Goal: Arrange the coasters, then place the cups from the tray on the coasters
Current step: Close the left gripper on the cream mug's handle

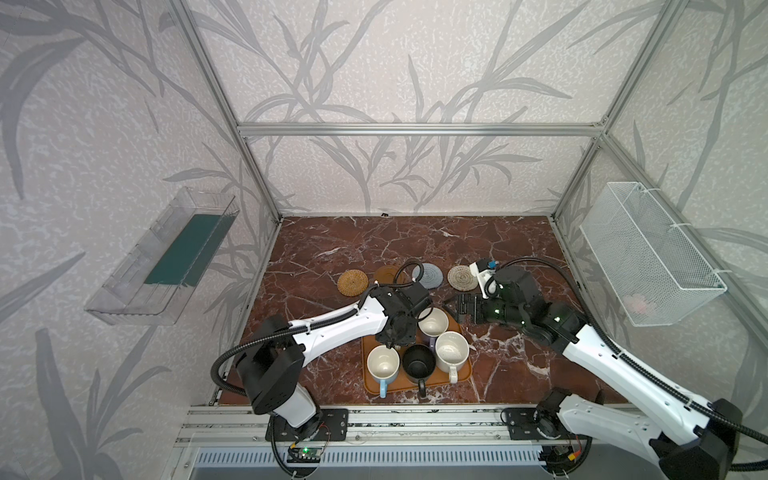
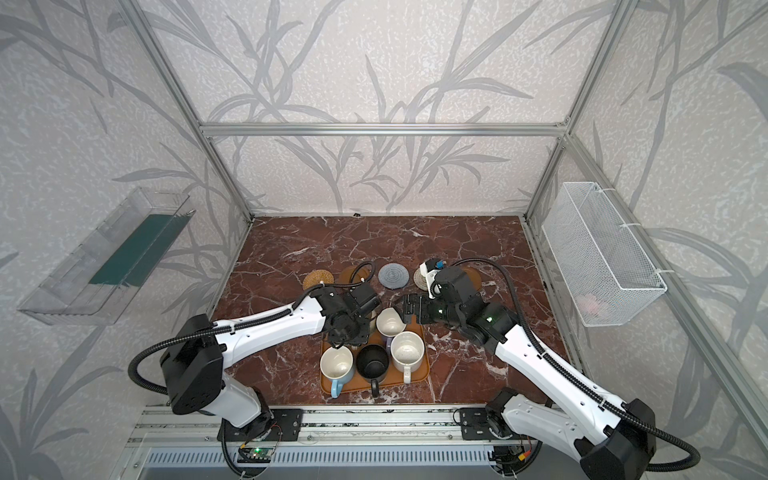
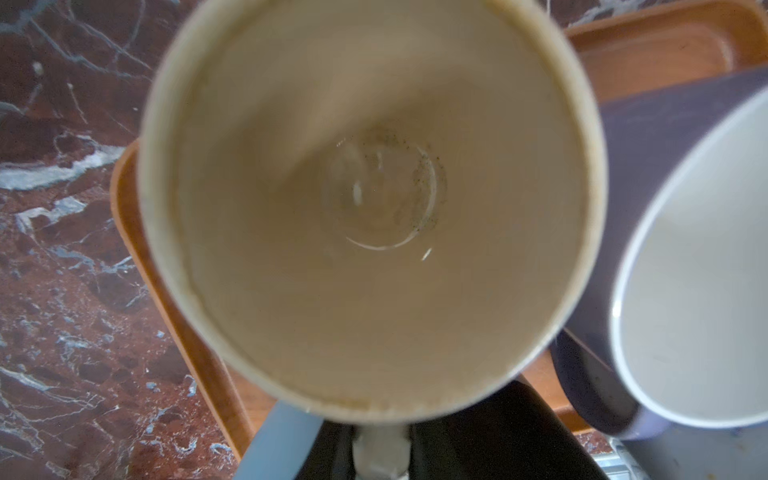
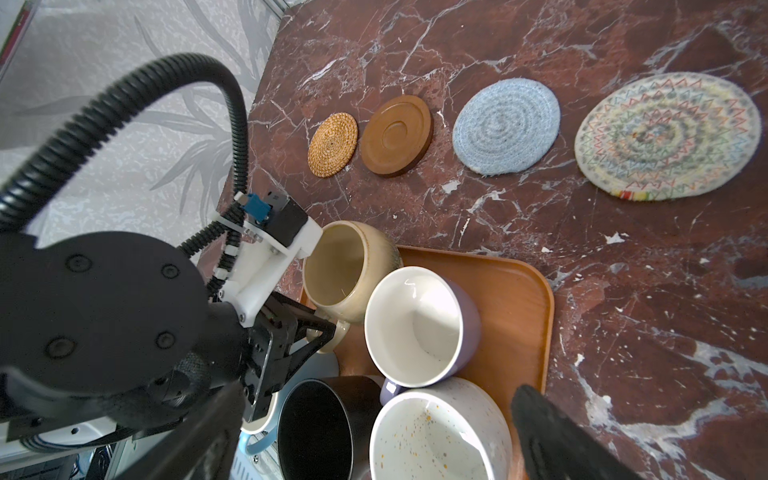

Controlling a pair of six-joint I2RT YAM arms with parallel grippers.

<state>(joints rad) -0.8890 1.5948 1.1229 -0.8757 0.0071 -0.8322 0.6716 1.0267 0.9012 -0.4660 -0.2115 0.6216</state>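
Left gripper (image 4: 322, 330) looks pinched on the beige mug (image 4: 332, 266) handle; right gripper (image 1: 453, 309) spread wide, empty. Mug likely rigid, glaze-slick and chippable. A handle hold may let it swing.

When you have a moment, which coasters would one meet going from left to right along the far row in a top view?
tan rattan coaster → smooth brown coaster → blue-grey woven coaster → cream rope coaster

Beige cup (image 3: 365, 208) was blurred, handle cut by edge. Lavender cup (image 3: 648, 187) was cropped. Left claw (image 4: 326, 330) lay hidden under wrist in both top views.
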